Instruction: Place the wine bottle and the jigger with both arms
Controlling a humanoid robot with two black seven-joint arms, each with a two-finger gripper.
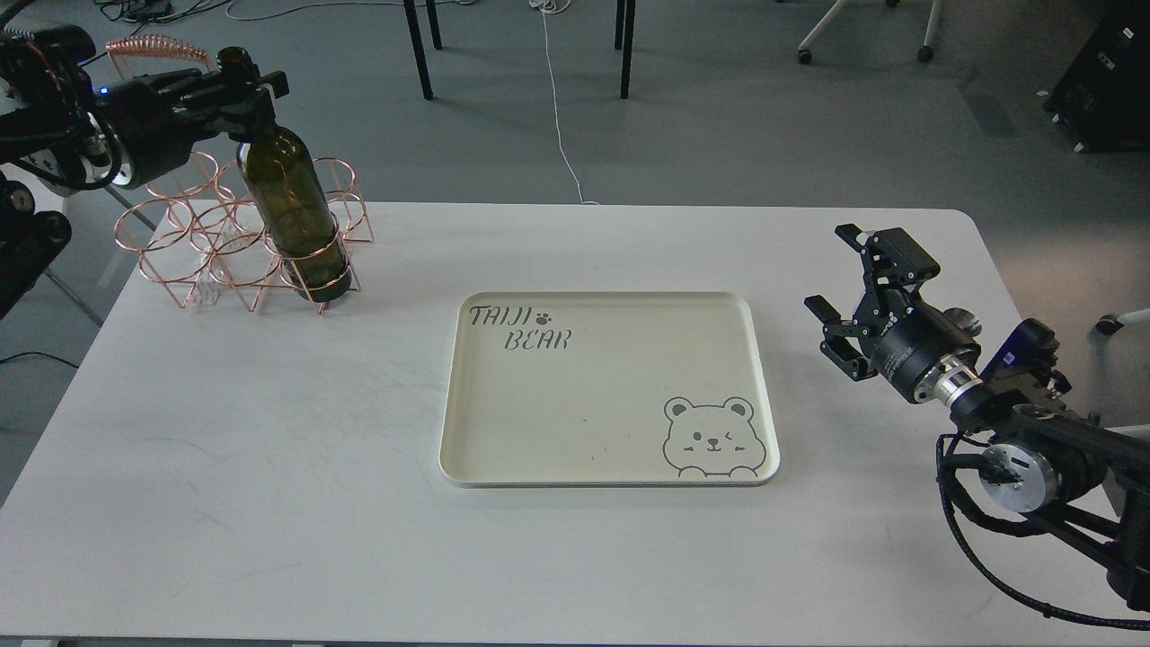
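The dark olive-green wine bottle stands tilted in the front right ring of a copper wire rack at the table's back left. My left gripper is shut on the bottle's neck just below the mouth. My right gripper is open and empty above the table's right side, to the right of the cream tray. A small shiny silver piece peeks out behind my right wrist. It may be the jigger, but most of it is hidden.
The cream tray with "TAIJI BEAR" lettering and a bear drawing lies flat at the table's centre. The white table has a rounded back right corner. Chair and table legs stand on the floor beyond the far edge.
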